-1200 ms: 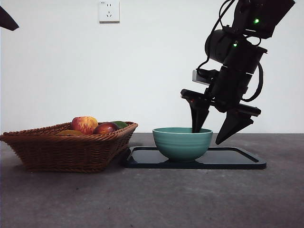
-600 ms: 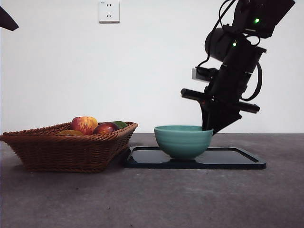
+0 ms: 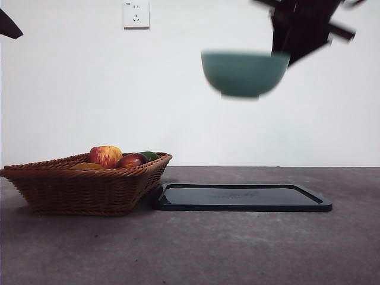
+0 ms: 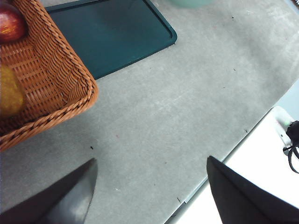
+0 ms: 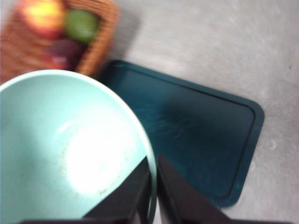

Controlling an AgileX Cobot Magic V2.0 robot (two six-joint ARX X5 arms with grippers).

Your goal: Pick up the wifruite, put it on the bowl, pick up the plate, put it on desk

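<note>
Front view, bowl: the wide teal-green glazed bowl (image 3: 244,73) hung blurred in the upper right of the frame, high above the dark flat rectangular tray (image 3: 242,197).
Front view, right gripper: the black right gripper (image 3: 284,54) pinched the bowl's right rim.
Front view, basket: the brown woven wicker basket (image 3: 83,185) sat lower left on the dark grey matte counter (image 3: 237,249), touching the tray; it held a red-and-yellow streaked apple (image 3: 105,155).
Left wrist view, left gripper: the left gripper (image 4: 152,186) was spread wide over bare counter, holding nothing.
Right wrist view, bowl: jaws pressed on the rim, one inside, one outside; the bowl's interior was empty.
Wifruite: I could not tell which basket fruit it was.
</note>
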